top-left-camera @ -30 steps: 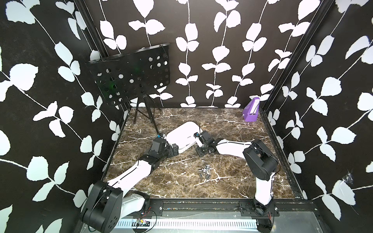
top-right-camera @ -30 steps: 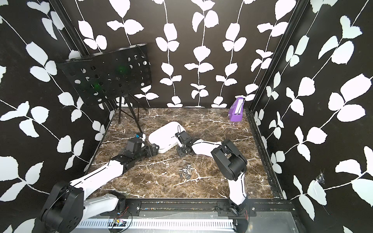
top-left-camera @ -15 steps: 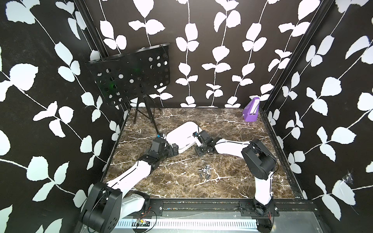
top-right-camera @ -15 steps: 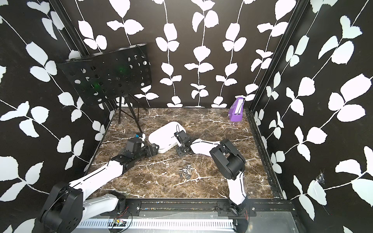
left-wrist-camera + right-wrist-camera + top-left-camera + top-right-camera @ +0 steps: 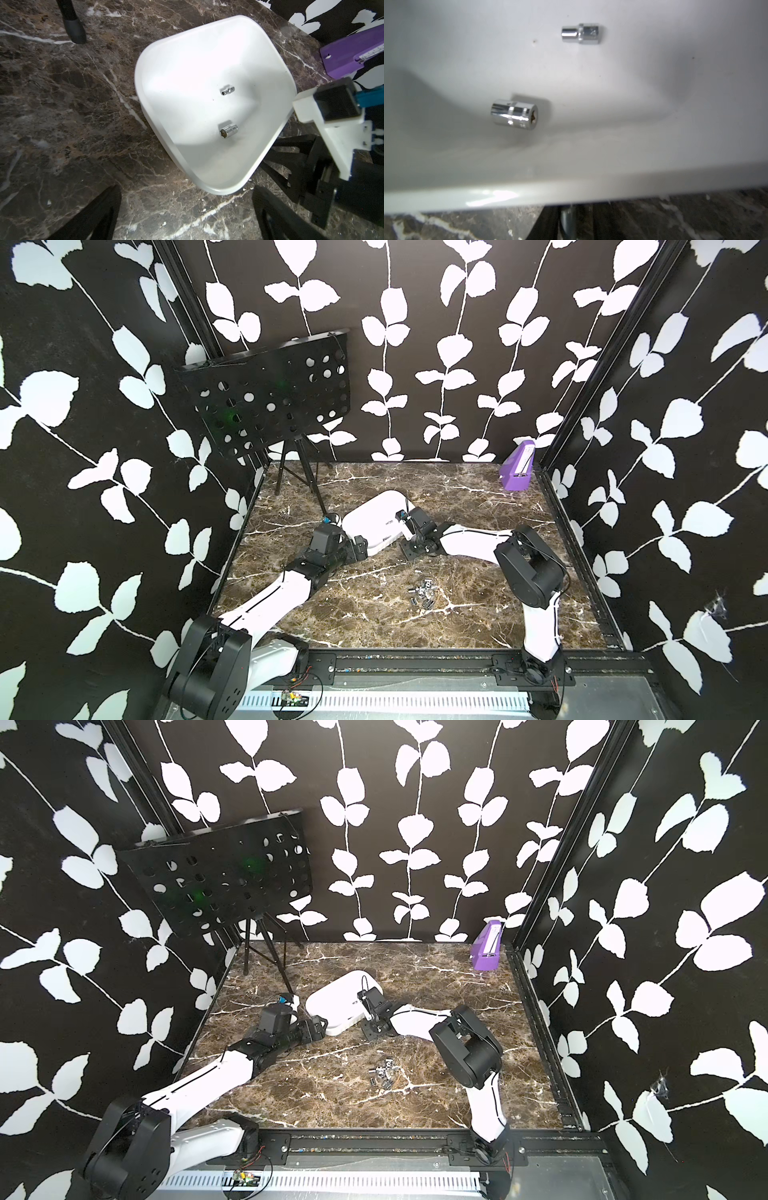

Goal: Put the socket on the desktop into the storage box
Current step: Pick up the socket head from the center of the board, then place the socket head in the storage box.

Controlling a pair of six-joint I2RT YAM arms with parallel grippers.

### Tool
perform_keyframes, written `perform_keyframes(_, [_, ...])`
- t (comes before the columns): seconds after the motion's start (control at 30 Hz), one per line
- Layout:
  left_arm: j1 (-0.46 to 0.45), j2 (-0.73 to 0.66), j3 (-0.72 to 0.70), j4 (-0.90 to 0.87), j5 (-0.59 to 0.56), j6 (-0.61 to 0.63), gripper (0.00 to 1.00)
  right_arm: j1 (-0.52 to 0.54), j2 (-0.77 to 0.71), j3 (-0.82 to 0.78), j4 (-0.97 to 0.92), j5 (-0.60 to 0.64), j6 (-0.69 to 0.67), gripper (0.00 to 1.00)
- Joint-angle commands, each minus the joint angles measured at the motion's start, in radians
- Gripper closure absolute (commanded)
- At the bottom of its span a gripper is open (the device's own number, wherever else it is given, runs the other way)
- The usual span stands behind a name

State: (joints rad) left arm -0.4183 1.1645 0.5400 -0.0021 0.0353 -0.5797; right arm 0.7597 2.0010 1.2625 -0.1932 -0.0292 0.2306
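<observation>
The white storage box (image 5: 370,522) lies mid-desktop (image 5: 374,622). Two chrome sockets lie inside it, a larger one (image 5: 228,131) (image 5: 514,114) and a smaller one (image 5: 228,91) (image 5: 581,33). Several more sockets (image 5: 424,598) (image 5: 384,1076) lie in a loose cluster on the desktop nearer the front. My right gripper (image 5: 409,549) (image 5: 566,224) is low by the box's near right rim, its dark fingers close together on a small grey metal socket. My left gripper (image 5: 359,545) (image 5: 187,218) stands open at the box's near left corner, holding nothing.
A black perforated music stand (image 5: 270,402) on a tripod stands at the back left, with one leg (image 5: 72,27) close to the box. A small upright purple box (image 5: 517,468) sits in the back right corner. Leaf-patterned walls enclose three sides.
The right arm has edged slightly left toward the box. The left arm and the box have not moved.
</observation>
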Motion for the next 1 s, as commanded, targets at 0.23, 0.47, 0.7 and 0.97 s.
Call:
perform_keyframes(0.23, [-0.004, -0.025, 0.009, -0.023, -0.018, 0.012, 0.01, 0.029, -0.028, -0.029, -0.138, 0.052, -0.011, 0.94])
perform_keyframes(0.47, [-0.004, -0.044, 0.005, -0.029, -0.053, 0.021, 0.01, 0.035, -0.361, -0.185, -0.085, 0.084, 0.037, 0.95])
perform_keyframes(0.7, [-0.004, -0.049, 0.000, -0.010, -0.046, 0.025, 0.02, 0.055, -0.441, -0.071, -0.119, 0.103, 0.109, 0.95])
perform_keyframes(0.97, [-0.004, -0.075, -0.009, -0.001, -0.041, 0.032, 0.01, 0.052, -0.030, 0.401, -0.268, 0.111, 0.137, 0.96])
